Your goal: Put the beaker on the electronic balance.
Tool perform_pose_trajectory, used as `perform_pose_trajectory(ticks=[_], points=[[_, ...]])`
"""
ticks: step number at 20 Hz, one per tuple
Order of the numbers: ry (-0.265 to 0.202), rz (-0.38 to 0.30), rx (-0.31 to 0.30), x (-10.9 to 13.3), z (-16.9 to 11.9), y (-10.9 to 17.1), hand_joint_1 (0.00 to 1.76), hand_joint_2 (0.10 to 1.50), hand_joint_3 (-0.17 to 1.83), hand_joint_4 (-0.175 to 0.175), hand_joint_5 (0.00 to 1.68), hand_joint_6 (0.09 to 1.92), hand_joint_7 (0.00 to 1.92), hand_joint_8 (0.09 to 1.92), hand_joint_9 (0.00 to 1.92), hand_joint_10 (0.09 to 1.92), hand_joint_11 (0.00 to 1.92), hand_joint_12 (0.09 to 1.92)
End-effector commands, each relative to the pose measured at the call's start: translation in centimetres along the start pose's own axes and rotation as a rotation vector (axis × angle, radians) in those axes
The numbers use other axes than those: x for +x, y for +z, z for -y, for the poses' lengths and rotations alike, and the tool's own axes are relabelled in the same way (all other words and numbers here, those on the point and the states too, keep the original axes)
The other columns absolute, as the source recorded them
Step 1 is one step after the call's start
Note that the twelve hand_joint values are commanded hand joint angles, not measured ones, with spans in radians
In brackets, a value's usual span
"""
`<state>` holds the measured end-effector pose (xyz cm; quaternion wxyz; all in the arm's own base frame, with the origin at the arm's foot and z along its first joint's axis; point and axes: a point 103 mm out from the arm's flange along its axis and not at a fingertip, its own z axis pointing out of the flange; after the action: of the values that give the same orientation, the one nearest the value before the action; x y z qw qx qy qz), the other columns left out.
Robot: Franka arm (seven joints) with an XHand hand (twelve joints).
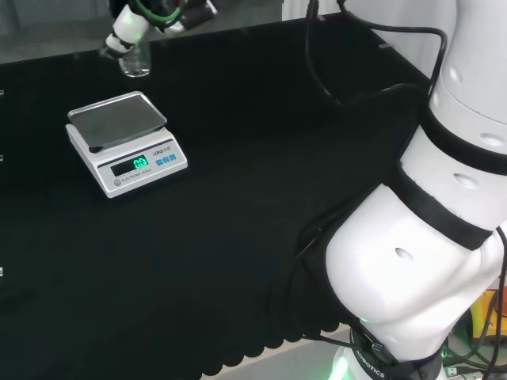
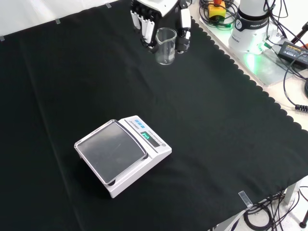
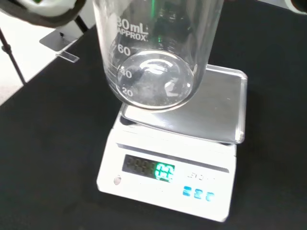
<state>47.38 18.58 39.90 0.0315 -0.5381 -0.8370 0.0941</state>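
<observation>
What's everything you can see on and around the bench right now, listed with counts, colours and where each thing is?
beaker: one, clear glass, held in the hand near the front view's top, away from the balance.
electronic balance: one, white with a grey metal pan, on the cloth in the lower middle of the front view; nothing on the pan.
black cloth: one, covers the bench, scalloped edge.
cables and boxes: several, black, off the cloth at the front view's right.
arm links: white with black bands, at the head view's right.
hand: one, black and white, fingers curled round the beaker.
</observation>
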Motion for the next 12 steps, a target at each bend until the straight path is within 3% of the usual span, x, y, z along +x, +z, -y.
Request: perform_pose_trajectory(ticks=[1, 8, 12], points=[[0.001, 0.013, 0.004, 0.6, -0.2, 0.0, 1.19, 0.68, 0.72, -0.175, 1.18, 0.86, 1.62, 0.56, 1.92, 0.25, 1.56, 0.71], [0.062, 0.014, -0.042, 2.1, -1.4, 0.6, 1.19, 0.67, 0.72, -0.175, 1.18, 0.86, 1.62, 0.56, 1.92, 0.26, 1.56, 0.71], [0.075, 0.040, -0.029, 3.4, -4.2, 2.2, 1.19, 0.67, 0.72, -0.175, 1.18, 0.86, 1.63, 0.57, 1.92, 0.26, 1.55, 0.71]])
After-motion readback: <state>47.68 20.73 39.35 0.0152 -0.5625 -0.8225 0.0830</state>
